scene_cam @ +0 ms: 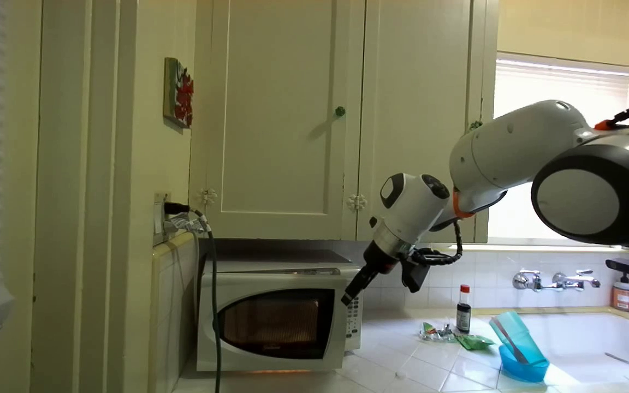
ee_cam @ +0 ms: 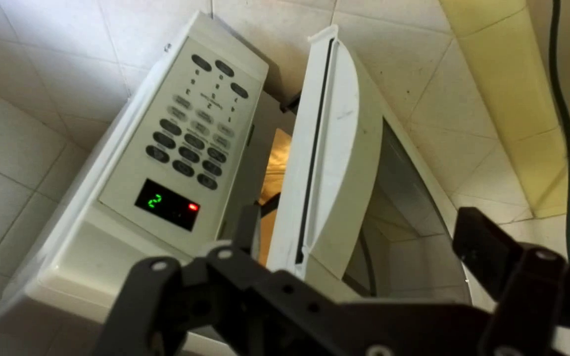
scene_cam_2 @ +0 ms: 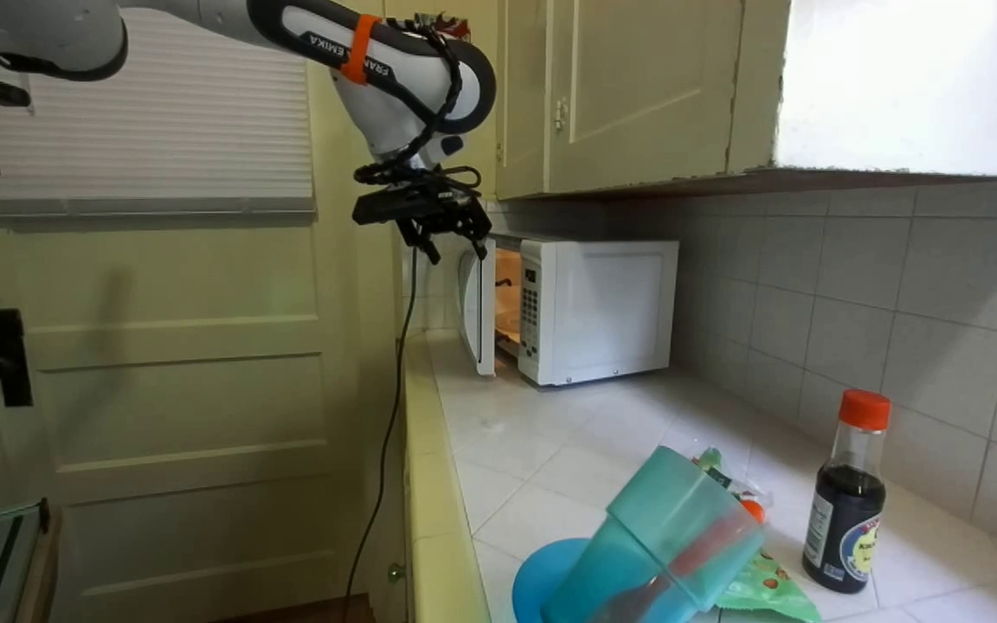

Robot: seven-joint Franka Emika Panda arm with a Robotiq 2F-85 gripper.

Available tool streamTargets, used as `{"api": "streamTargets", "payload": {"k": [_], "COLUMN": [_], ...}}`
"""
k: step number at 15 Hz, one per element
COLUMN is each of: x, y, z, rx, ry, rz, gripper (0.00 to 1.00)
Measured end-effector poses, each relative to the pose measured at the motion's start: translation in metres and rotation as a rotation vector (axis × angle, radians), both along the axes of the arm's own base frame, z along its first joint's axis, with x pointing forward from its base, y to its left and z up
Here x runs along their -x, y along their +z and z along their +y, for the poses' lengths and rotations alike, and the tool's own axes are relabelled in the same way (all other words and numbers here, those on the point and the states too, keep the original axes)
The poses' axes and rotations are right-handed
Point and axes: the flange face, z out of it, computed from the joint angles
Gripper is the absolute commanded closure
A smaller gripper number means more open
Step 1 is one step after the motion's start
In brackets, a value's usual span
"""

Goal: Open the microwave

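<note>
Microwave partly open: door stood ajar, my jaws were spread apart. Unlatching done; swinging wider remained, I judged.

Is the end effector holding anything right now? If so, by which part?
Nothing held: the end effector is open, with the microwave door showing between its spread jaws in the wrist view, unclamped.
</note>
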Motion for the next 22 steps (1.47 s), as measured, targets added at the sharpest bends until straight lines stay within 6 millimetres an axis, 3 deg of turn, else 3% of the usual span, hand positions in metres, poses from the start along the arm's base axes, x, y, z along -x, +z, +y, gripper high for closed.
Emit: {"api": "streamTargets", "payload": {"k": [7, 14, 18, 22], "x": [-0.021, -0.036, -0.023, 0.004], "y": [0.019, 0.006, 0.01, 0.042], "z": [-0.004, 0.007, 0.02, 0.042], "rx": [-0.024, -0.039, -0.1, -0.236], "ry": [0.063, 0.112, 0.193, 0.337], "rz": [-0.071, -0.043, 0.034, 0.1], "gripper": [0.0, 0.0, 0.0, 0.0]}}
